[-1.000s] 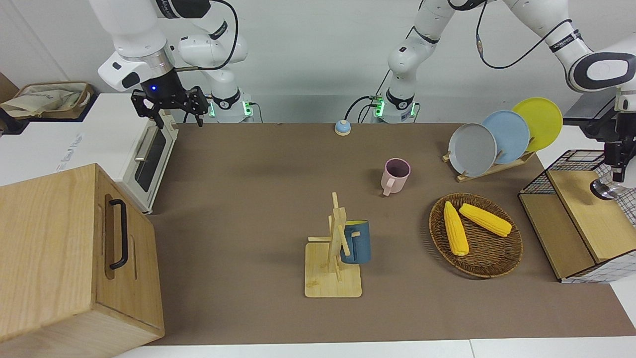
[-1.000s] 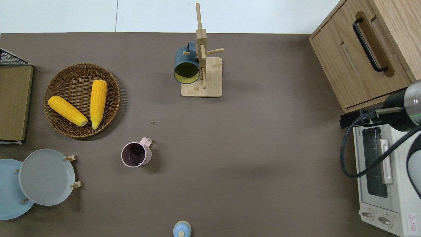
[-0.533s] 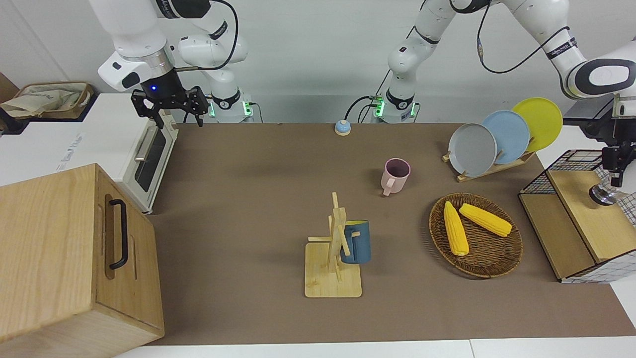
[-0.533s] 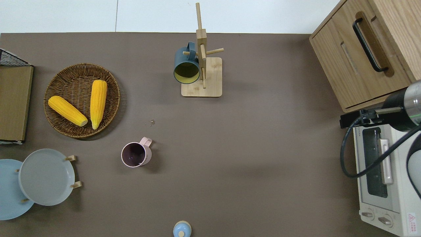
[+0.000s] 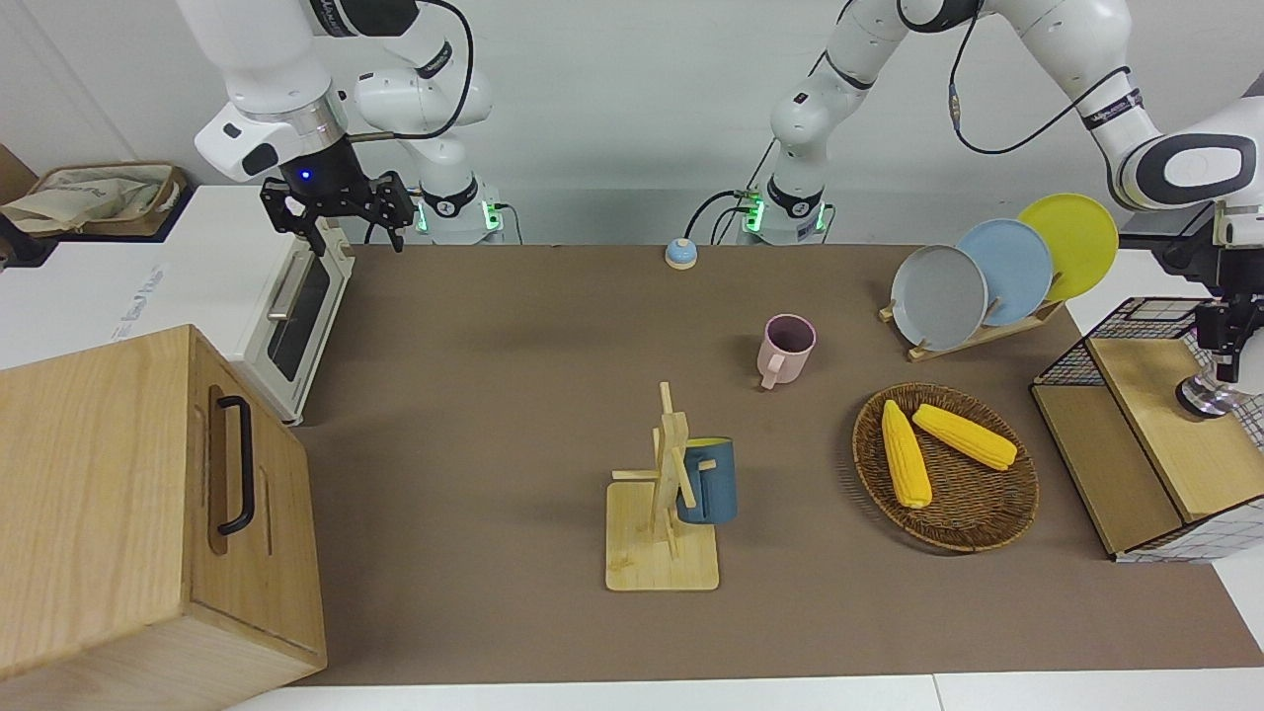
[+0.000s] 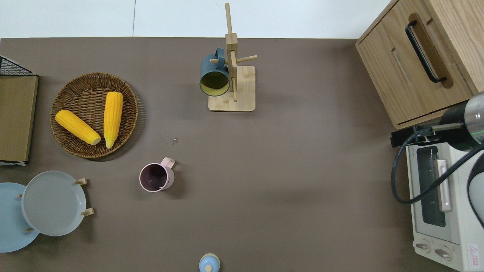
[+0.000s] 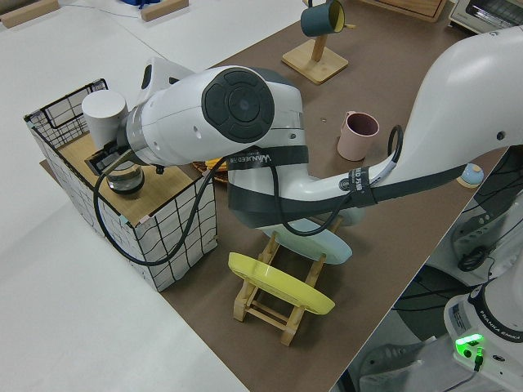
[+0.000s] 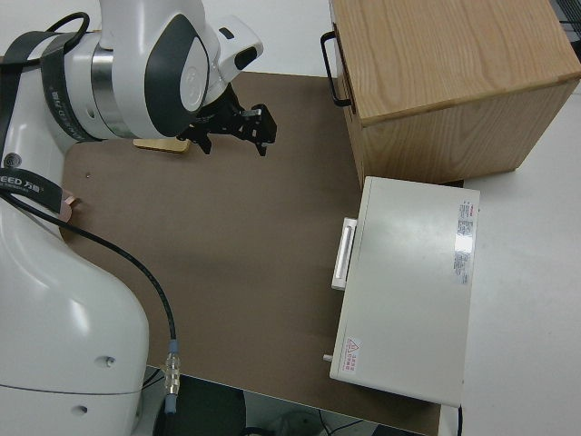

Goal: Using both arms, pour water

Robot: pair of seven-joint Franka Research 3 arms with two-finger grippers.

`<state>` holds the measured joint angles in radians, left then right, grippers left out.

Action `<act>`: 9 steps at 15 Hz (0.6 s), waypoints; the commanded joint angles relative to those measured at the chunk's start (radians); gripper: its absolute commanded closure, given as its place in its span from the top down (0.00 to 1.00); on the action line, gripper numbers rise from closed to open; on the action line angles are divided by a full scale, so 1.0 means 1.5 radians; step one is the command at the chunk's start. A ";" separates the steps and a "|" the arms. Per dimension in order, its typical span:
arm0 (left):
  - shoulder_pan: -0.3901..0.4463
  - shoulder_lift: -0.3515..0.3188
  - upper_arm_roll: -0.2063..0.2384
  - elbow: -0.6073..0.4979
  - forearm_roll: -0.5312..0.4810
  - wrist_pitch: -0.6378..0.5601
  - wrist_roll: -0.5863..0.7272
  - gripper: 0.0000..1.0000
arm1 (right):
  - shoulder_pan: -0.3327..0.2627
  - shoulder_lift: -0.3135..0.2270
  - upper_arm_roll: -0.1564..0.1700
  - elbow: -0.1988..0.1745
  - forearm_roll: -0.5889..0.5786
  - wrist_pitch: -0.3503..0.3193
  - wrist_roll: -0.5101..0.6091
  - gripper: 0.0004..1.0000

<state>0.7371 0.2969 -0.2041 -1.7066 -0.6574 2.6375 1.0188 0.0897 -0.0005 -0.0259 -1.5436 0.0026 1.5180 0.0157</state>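
My left gripper (image 5: 1224, 367) is over the wooden shelf (image 5: 1170, 449) in the wire basket (image 5: 1145, 318) at the left arm's end of the table. It is shut on a small glassy, metallic vessel (image 5: 1202, 397), which also shows in the left side view (image 7: 125, 178) just above the shelf. A pink mug (image 5: 787, 346) stands upright on the brown mat; it also shows in the overhead view (image 6: 155, 177). My right arm is parked, its gripper (image 5: 341, 212) open and empty. The left gripper is out of the overhead view.
A dark blue mug (image 5: 709, 481) hangs on a wooden mug tree (image 5: 664, 553). A wicker basket (image 5: 987, 528) holds two corn cobs. There are a plate rack (image 5: 997, 272), a toaster oven (image 5: 296, 296), a wooden cabinet (image 5: 128, 513), a blue knob (image 5: 679, 254), and water drops (image 6: 174, 141).
My left gripper has moved down a little toward the wooden shelf, carrying the vessel with it. The right arm and the mugs have not moved.
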 commanded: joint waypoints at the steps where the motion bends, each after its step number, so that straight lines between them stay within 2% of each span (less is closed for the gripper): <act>1: -0.006 0.007 -0.003 0.018 -0.028 0.011 0.022 0.08 | -0.001 -0.005 -0.001 0.000 0.010 -0.001 -0.011 0.99; 4: -0.006 0.007 -0.005 0.018 -0.056 0.008 0.022 0.08 | -0.001 -0.004 -0.001 0.000 0.010 -0.001 -0.011 0.99; 9: -0.006 0.015 -0.005 0.018 -0.054 0.008 0.027 0.12 | -0.001 -0.005 -0.001 0.000 0.010 -0.001 -0.011 0.99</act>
<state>0.7368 0.3056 -0.2153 -1.7066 -0.7109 2.6371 1.0303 0.0897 -0.0005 -0.0259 -1.5436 0.0026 1.5180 0.0157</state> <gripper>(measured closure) 0.366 0.004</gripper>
